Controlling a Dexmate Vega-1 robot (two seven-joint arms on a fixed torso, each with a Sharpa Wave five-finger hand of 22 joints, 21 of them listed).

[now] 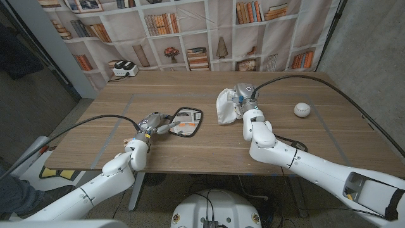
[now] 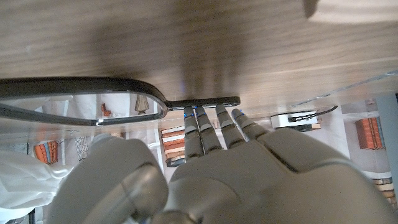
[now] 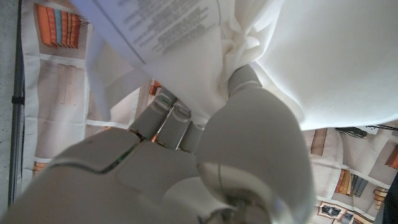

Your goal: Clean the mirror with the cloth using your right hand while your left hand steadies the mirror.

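Observation:
The mirror [image 1: 187,120], an oval glass in a black frame, lies on the wooden table [image 1: 190,85] with its thin handle [image 1: 166,125] pointing toward my left hand [image 1: 149,126]. In the left wrist view the left hand [image 2: 261,174] is stretched out with its fingertips [image 2: 214,118] touching the handle [image 2: 205,101], the thumb apart from it beside the mirror [image 2: 74,102]. To the right of the mirror, my right hand [image 1: 244,100] grips a bunched white cloth [image 1: 224,106]. The right wrist view shows the cloth [image 3: 317,56] held between thumb and fingers [image 3: 168,121] of the right hand [image 3: 205,168].
A white ball [image 1: 302,109] lies on the table to the right of the right hand. A small white device [image 1: 123,68] stands at the table's back left corner. A bookshelf backdrop hangs behind. Bare wood lies between the mirror and the front edge.

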